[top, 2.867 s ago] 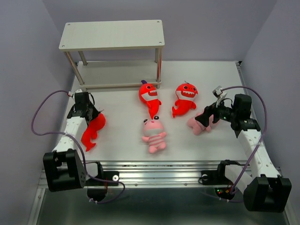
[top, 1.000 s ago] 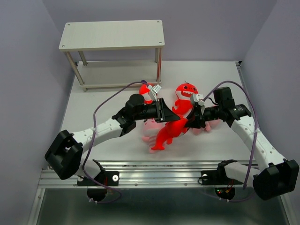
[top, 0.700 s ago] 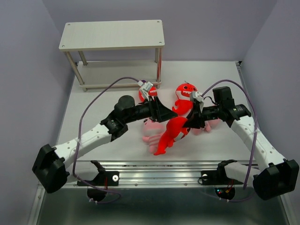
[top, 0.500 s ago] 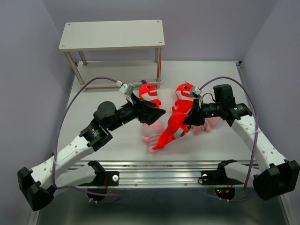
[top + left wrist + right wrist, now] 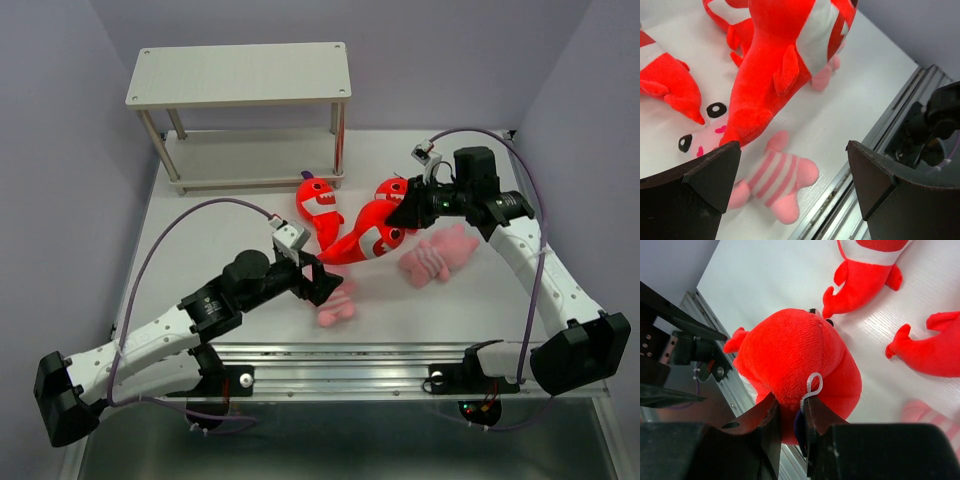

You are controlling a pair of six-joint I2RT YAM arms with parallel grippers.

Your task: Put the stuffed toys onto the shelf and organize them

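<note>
My right gripper (image 5: 400, 212) is shut on a red shark (image 5: 365, 237) and holds it above the table; in the right wrist view its fingers pinch the plush body (image 5: 795, 360) at the white loop. My left gripper (image 5: 312, 282) is open with nothing between its jaws, hovering over a pink striped toy (image 5: 771, 175) near the front rail. A second red shark (image 5: 318, 203) and a third (image 5: 395, 188) lie mid-table. Another pink toy (image 5: 438, 255) lies to the right. The shelf (image 5: 240, 75) stands bare at the back left.
A metal rail (image 5: 350, 360) runs along the table's front edge, close below the left gripper. Purple cables loop off both arms. Grey walls close in the left, right and back sides.
The left gripper opened and let go of the red shark, then drew back toward the front left. The right gripper kept the shark and swung it up and toward the back.
</note>
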